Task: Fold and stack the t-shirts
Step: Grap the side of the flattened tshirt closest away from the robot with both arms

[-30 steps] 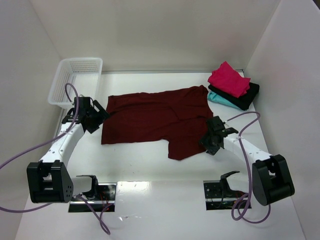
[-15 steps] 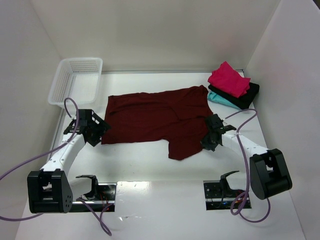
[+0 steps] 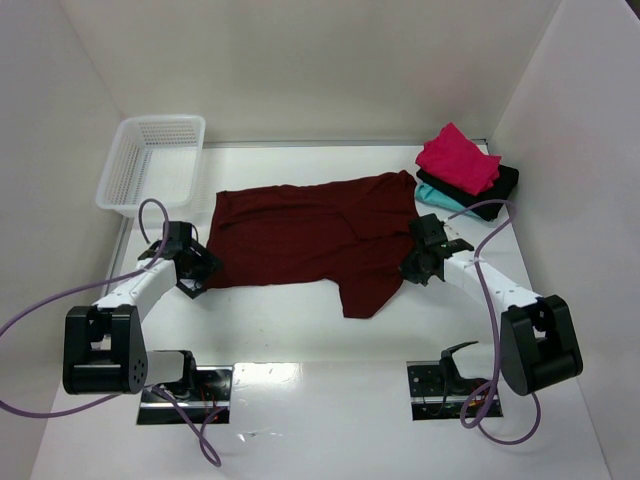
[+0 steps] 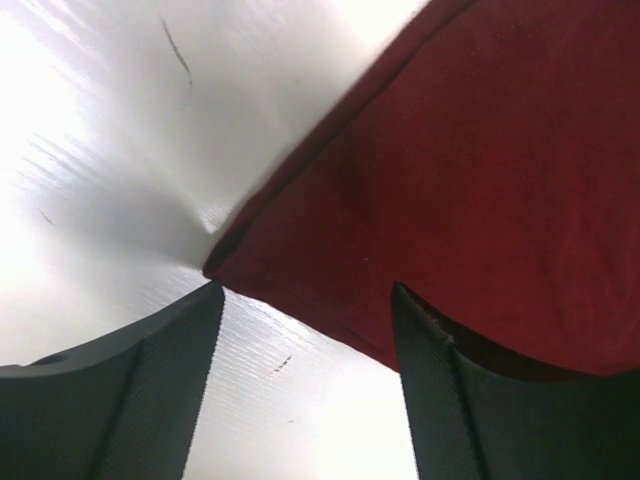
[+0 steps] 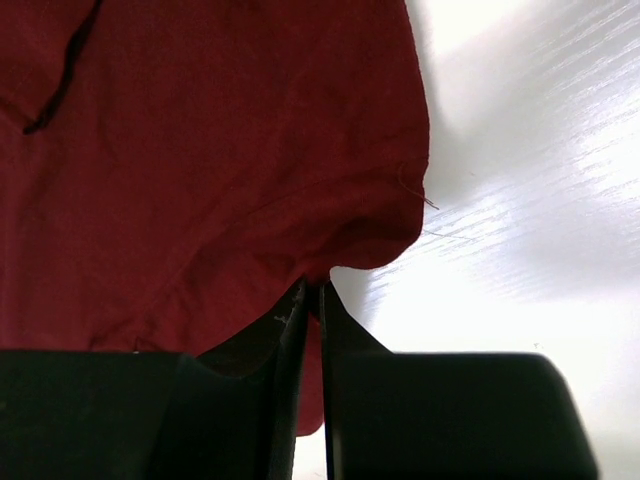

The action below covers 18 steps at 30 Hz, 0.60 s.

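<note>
The dark maroon t-shirt (image 3: 310, 240) lies spread flat mid-table, one sleeve pointing toward the near edge. My left gripper (image 3: 195, 272) stands open at the shirt's near-left corner. In the left wrist view that corner (image 4: 230, 262) lies just ahead of the left gripper (image 4: 308, 295), one finger (image 4: 470, 400) over the cloth and the other on bare table. My right gripper (image 3: 412, 262) is shut on the maroon shirt's right edge, and the right wrist view shows the hem (image 5: 330, 262) pinched in the right gripper (image 5: 312, 292). Folded pink-red (image 3: 457, 158), black (image 3: 495, 190) and teal (image 3: 440, 198) t-shirts are stacked at the far right.
A white lattice basket (image 3: 150, 160) stands at the far left, close to the left wall. White walls close in the table on the left, back and right. Purple cables loop from both arms.
My left gripper has slid toward the near edge, down the shirt's left side to its corner, and narrowed slightly. My right gripper has closed on the shirt's right edge.
</note>
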Tool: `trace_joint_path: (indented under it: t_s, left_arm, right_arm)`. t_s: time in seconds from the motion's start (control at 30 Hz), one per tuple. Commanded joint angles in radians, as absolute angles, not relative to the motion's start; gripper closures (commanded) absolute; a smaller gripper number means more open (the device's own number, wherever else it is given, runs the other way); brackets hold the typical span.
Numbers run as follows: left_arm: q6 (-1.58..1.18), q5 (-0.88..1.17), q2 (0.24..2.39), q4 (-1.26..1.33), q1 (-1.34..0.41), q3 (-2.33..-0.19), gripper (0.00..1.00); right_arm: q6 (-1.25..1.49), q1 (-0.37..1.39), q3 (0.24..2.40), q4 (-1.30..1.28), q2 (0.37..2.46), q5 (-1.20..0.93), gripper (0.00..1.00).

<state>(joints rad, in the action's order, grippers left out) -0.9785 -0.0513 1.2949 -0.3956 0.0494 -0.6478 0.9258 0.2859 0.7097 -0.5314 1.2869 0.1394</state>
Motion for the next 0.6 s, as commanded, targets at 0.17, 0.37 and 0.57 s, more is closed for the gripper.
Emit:
trace_joint_path:
  t_s: [0.17, 0.37, 0.57]
  left_arm:
    - [-1.037, -0.118, 1.289, -0.415, 0.055, -0.620, 0.31]
    - [-1.081, -0.127, 1.270, -0.390, 0.057, -0.569, 0.51]
    - [-1.081, -0.118, 1.331, -0.380, 0.064, -0.571, 0.96]
  right_arm:
    - [0.905, 0.296, 0.742, -0.492, 1.293, 0.164, 0.86]
    - [0.904, 0.296, 0.742, -0.492, 1.293, 0.164, 0.85]
    - [0.896, 0.296, 0.742, -0.492, 1.272, 0.173, 0.85]
